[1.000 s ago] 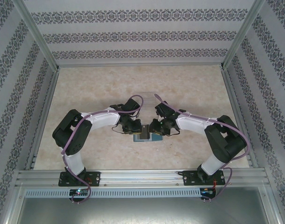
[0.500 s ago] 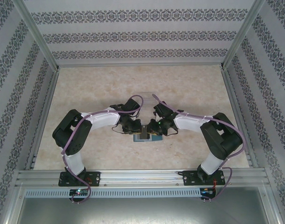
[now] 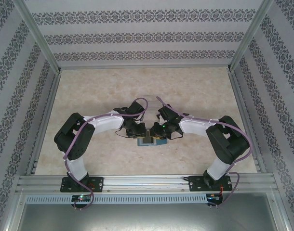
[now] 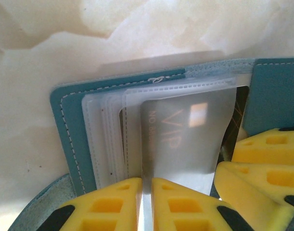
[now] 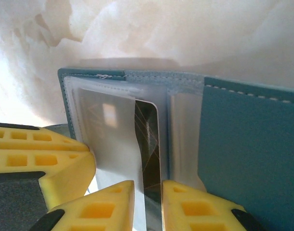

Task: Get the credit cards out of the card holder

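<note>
The teal card holder (image 3: pixel 148 142) lies open on the table between both grippers. Its cover (image 4: pixel 70 130) frames a stack of frosted clear sleeves, and the top sleeve carries a dark card marked VIP (image 4: pixel 185 139). My left gripper (image 4: pixel 147 180) is shut on that sleeve's near edge. A dark credit card with gold lines (image 5: pixel 148 144) sticks out of a sleeve beside the teal flap (image 5: pixel 243 144). My right gripper (image 5: pixel 148 183) is closing on this dark card's near end. In the top view the left gripper (image 3: pixel 140 134) and right gripper (image 3: pixel 156 134) almost touch.
A faint transparent box (image 3: pixel 149 100) stands just behind the grippers. Marble-patterned tabletop (image 3: pixel 89 86) spreads on all sides, fenced by patterned walls and an aluminium frame. The right gripper's yellow fingers (image 4: pixel 262 168) crowd the holder's right side.
The right arm has shifted a little left toward the holder, and its jaws have narrowed onto the dark card. The left arm and the holder have stayed put.
</note>
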`<state>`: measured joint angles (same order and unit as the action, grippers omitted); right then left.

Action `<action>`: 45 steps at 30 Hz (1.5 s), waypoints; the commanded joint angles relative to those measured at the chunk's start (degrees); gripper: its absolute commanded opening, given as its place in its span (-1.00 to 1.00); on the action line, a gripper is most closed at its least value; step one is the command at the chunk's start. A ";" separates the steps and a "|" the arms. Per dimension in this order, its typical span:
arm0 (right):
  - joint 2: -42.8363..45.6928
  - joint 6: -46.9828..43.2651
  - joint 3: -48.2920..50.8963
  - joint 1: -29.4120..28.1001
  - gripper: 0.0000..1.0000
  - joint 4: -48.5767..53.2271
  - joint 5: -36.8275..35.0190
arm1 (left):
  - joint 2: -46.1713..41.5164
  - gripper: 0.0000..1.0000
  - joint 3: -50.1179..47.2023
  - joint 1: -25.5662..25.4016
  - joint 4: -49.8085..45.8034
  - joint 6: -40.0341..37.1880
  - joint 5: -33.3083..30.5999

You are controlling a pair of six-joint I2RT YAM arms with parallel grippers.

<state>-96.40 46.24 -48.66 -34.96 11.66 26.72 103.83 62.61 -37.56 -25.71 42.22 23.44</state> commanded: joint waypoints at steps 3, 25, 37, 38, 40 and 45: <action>-0.22 0.11 0.65 0.78 -0.61 -2.23 1.96 | 1.84 -0.71 0.05 -0.59 -3.71 -1.30 -3.16; 1.65 -1.24 2.33 2.70 -0.81 1.16 -1.42 | 2.16 -0.72 -0.57 -0.61 -5.84 -1.87 -5.93; 1.99 -1.56 2.53 3.57 -0.82 2.65 -2.54 | 1.47 -0.70 -0.48 -0.58 -6.52 -1.52 -6.83; 2.00 -1.50 2.61 3.59 -0.79 2.67 -2.57 | 1.47 -0.70 -0.51 -0.58 -6.45 -1.47 -6.79; 1.68 -1.83 2.39 3.68 -0.79 2.63 -2.12 | 1.56 -0.70 -0.43 -0.63 -6.37 -1.52 -6.62; 2.62 -2.51 2.19 3.75 -0.81 4.96 -4.56 | 1.72 -0.70 -0.36 -0.64 -6.72 -1.48 -6.73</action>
<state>-95.22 45.01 -47.24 -31.64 12.45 26.98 103.85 62.92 -37.93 -26.41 41.36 21.32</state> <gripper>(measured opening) 0.097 0.148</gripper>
